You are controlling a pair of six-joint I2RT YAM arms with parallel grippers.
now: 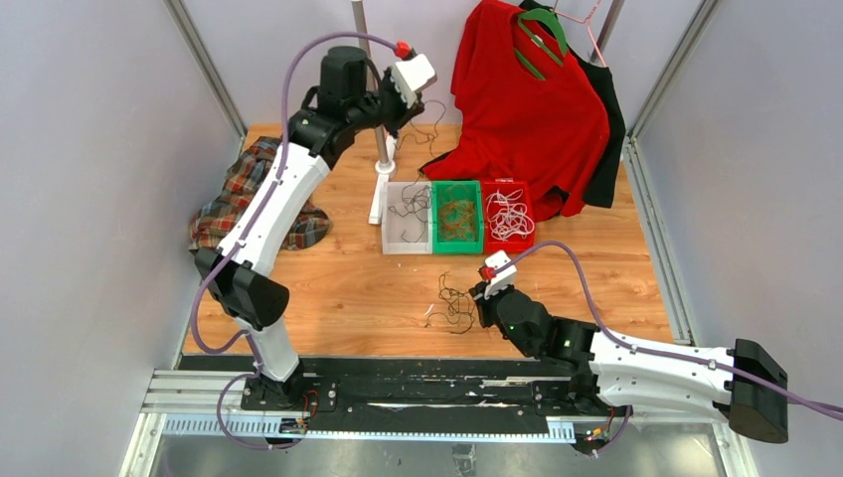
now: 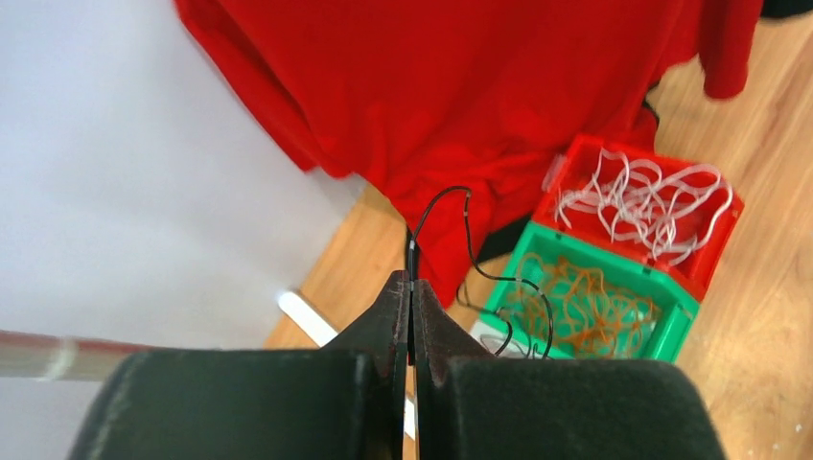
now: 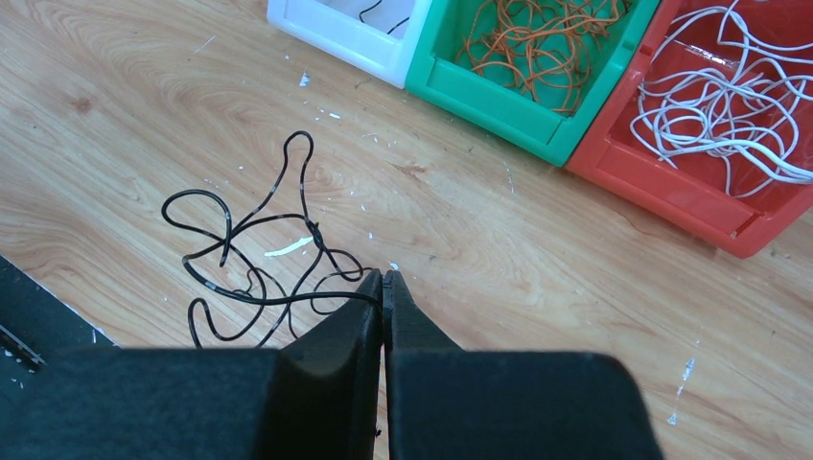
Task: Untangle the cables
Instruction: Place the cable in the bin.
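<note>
The left gripper (image 2: 411,287) is up in the air, closed tight on a thin black cable (image 2: 412,251) — it loops out at one o'clock and then hangs down. The right gripper (image 3: 383,280), low over the wooden table (image 3: 537,249), has its jaws pressed together. A strand of the black tangle (image 3: 227,233) at ten o'clock reaches its tip; whether it is pinched I cannot tell. From twelve to two o'clock three bins stand side by side — white bin (image 3: 336,34) with black cables (image 1: 410,207), green bin (image 3: 479,96) with orange cables (image 3: 537,29), red bin (image 3: 671,187) with white cables (image 3: 719,105).
</note>
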